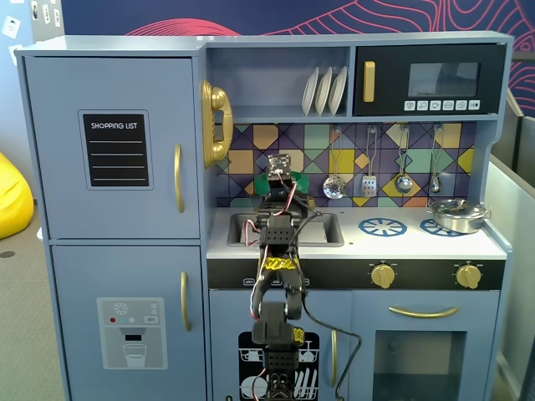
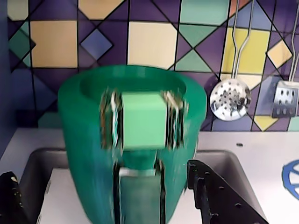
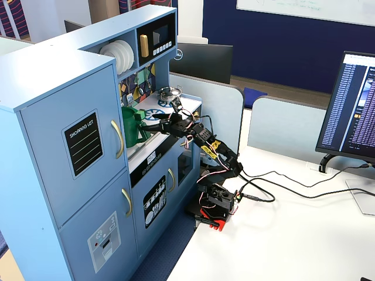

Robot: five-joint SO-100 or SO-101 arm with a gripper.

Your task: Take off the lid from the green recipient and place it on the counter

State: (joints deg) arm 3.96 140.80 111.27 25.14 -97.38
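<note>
Straight ahead of the claw point(image 2: 140, 186), in the wrist view, stands the green bucket point(image 2: 93, 140) upright in the sink. No lid shows on its open rim. The claw is open wide.

Green recipient point(image 2: 88, 154) upright, open-topped, in sink.

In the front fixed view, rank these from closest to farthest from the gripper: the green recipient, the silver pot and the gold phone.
Measured from the gripper, in that view:
1. The green recipient, right at the gripper, in the sink.
2. The gold phone, up and to the left on the cabinet side.
3. The silver pot, far right on the counter.
</note>
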